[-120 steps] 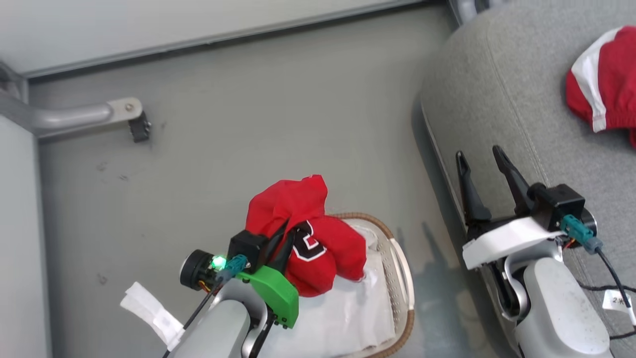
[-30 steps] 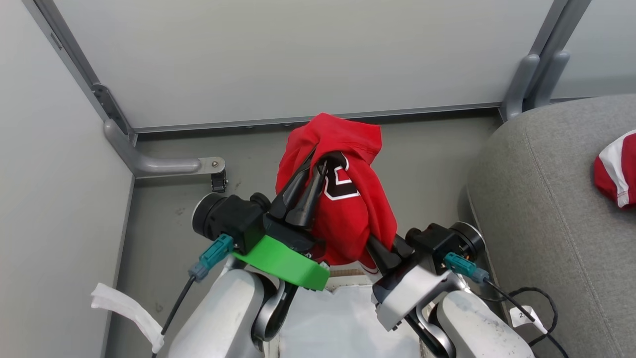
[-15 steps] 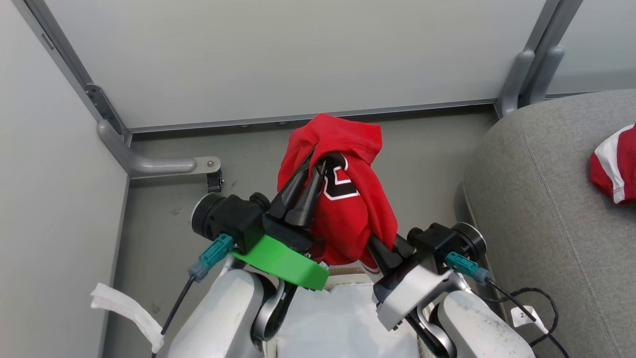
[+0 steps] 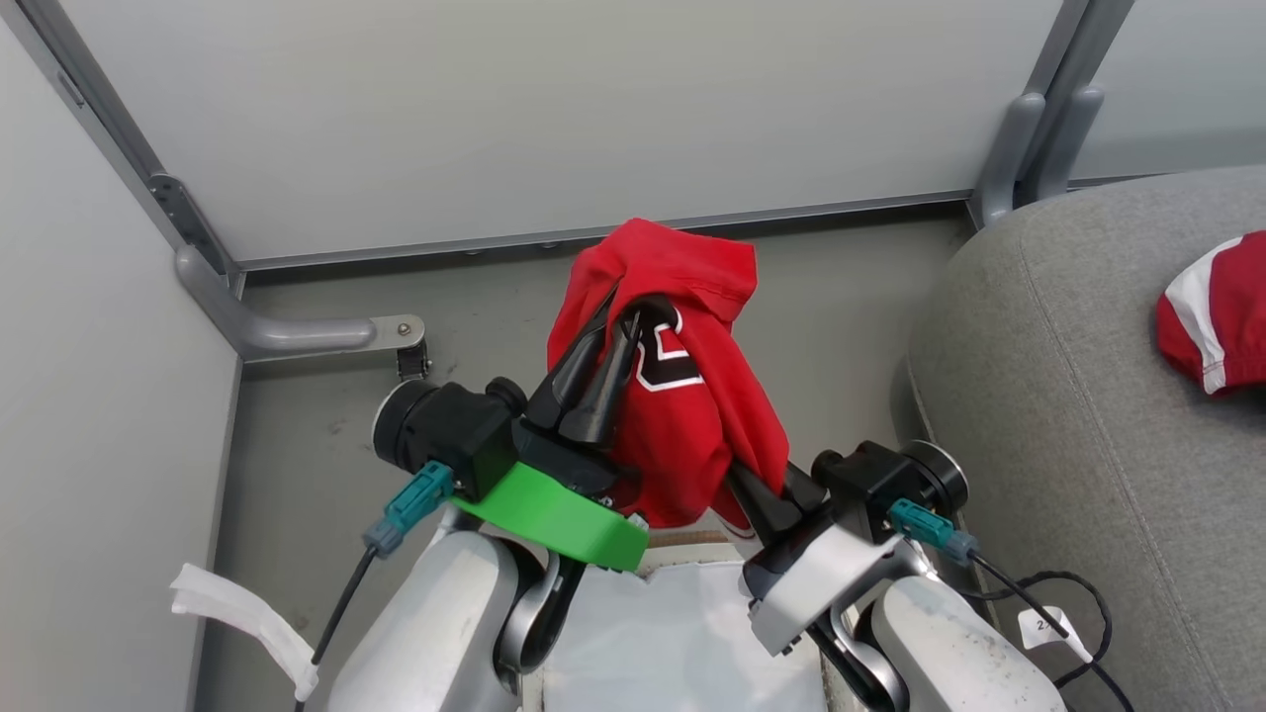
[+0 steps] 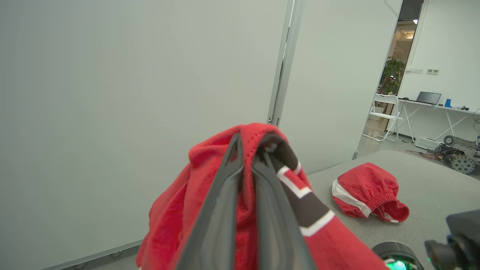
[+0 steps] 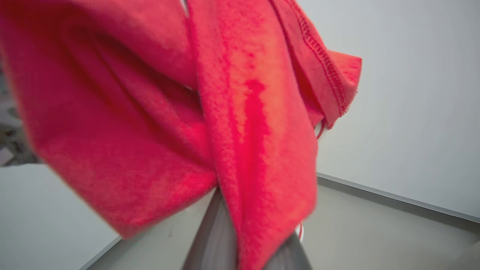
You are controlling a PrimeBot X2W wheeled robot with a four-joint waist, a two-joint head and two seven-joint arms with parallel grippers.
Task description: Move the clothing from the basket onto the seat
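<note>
Your left gripper point(image 4: 621, 311) has its two fingers pressed almost together, pinching a fold of the jersey point(image 4: 692, 415) beside the number. Your right gripper point(image 4: 752, 489) is closed too. Its fingertips are buried in the jersey's lower edge, at about 5 o'clock from the left one, and in the right wrist view the cloth runs down between its fingers.

Count two grippers, two red garments, one basket and one seat.

The jersey hangs bunched in the air at the centre of the head view, red with a black, white-edged number partly showing. The shorts point(image 4: 1212, 316), red with a white stripe, lie crumpled on the grey seat point(image 4: 1068, 415) at 3 o'clock. The basket point(image 4: 692, 539), with its white lining point(image 4: 682, 643), sits at 6 o'clock beneath the jersey.
</note>
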